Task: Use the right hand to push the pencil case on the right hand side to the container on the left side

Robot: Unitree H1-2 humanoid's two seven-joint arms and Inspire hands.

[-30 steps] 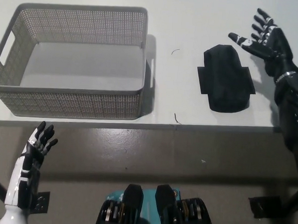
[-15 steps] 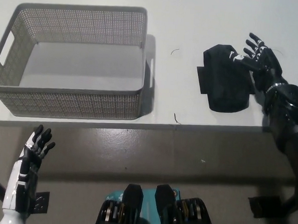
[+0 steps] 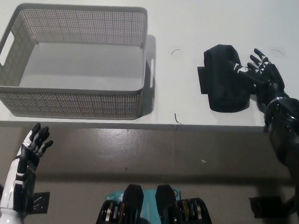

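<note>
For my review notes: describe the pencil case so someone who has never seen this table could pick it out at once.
Start from the white table and its big grey mesh basket on the left. The pencil case lies flat to the right of the basket, apart from it, near the table's front edge. It is the only black, soft, rounded pouch there, and the black right hand rests against its right side.

Lighting is even and moderately bright across the white tabletop (image 3: pixel 184 23). The mesh basket (image 3: pixel 70 100) casts a soft shadow along its right side. Focus is slightly soft throughout; the black pencil case (image 3: pixel 224 81) shows little surface detail.
</note>
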